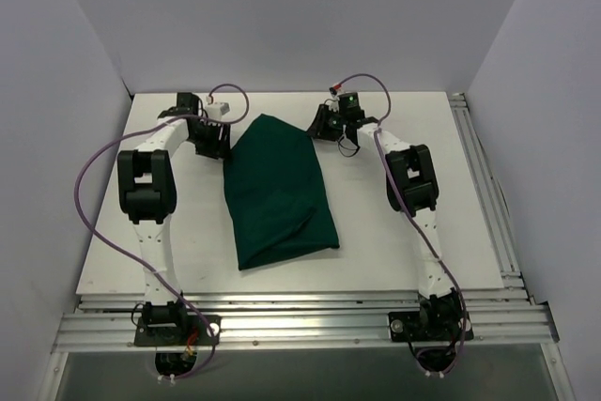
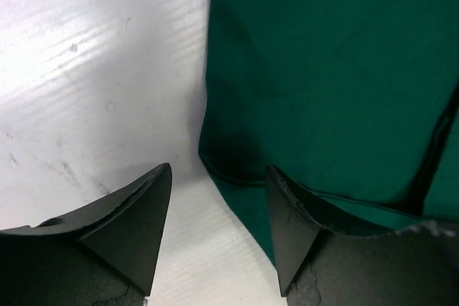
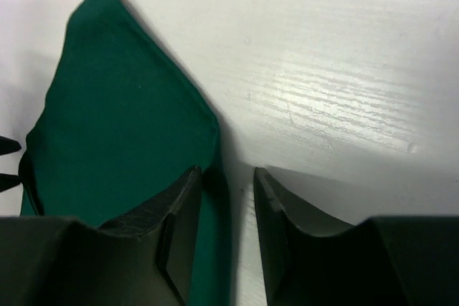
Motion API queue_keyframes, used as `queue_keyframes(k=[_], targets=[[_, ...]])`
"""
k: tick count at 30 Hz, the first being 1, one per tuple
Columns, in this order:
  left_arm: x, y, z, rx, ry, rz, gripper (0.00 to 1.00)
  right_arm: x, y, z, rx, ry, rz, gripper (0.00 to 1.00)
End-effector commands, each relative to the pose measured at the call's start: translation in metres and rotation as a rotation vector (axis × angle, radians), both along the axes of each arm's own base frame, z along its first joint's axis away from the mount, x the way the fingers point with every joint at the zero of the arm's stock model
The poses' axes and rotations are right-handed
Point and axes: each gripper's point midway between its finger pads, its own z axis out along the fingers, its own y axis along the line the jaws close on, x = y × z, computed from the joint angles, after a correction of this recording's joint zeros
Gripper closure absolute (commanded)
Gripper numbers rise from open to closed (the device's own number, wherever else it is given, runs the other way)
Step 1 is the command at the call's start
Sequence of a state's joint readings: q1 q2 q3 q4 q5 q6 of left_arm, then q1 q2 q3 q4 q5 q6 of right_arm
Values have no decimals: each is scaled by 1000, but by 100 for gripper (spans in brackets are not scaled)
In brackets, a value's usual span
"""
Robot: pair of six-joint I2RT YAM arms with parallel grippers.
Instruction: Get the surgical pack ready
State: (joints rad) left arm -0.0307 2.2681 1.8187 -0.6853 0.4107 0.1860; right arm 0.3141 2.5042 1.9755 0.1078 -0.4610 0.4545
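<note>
The surgical pack shows only as a dark green cloth drape (image 1: 277, 190), folded into a tapered bundle in the middle of the white table (image 1: 404, 260). Anything inside it is hidden. My left gripper (image 1: 218, 143) is at the bundle's far left edge. In the left wrist view its jaws (image 2: 219, 177) stand wide apart over bare table, with the drape (image 2: 330, 69) hem beside the right finger. My right gripper (image 1: 321, 127) is at the far right corner. Its jaws (image 3: 228, 177) are apart, straddling the drape (image 3: 122, 120) edge and gripping nothing.
The white table is boxed in by pale walls at the back and both sides. Aluminium rails (image 1: 488, 194) run along its right and near edges. Purple cables (image 1: 89, 194) loop off both arms.
</note>
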Motion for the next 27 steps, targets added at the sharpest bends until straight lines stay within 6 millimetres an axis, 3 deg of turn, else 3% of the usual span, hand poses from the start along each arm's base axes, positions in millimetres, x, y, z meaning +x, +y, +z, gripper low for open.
queue_keyframes(k=[1,5,9,12,14,16,17,25,27], targets=[[3,-13,1,-69,16,-15,37,-1,13,1,55,11,35,69],[0,-19,-8,-41,26,-31,43,-3,18,2,83,13,49,75],[-3,-26,-11,-45,37,-44,55,-2,22,7,106,8,51,88],[-3,-29,-9,-64,42,-51,68,-1,25,16,128,-6,58,99],[-3,-31,-2,-76,35,-59,81,0,26,26,140,-21,65,100],[-4,-35,11,-101,17,-71,96,2,25,36,147,-35,67,100],[-3,-36,16,-107,7,-76,98,2,26,45,150,-49,70,100],[7,-35,86,-109,-146,-94,98,0,23,109,155,-160,94,100],[3,-33,99,-103,-165,-108,98,-4,19,114,141,-174,100,100]])
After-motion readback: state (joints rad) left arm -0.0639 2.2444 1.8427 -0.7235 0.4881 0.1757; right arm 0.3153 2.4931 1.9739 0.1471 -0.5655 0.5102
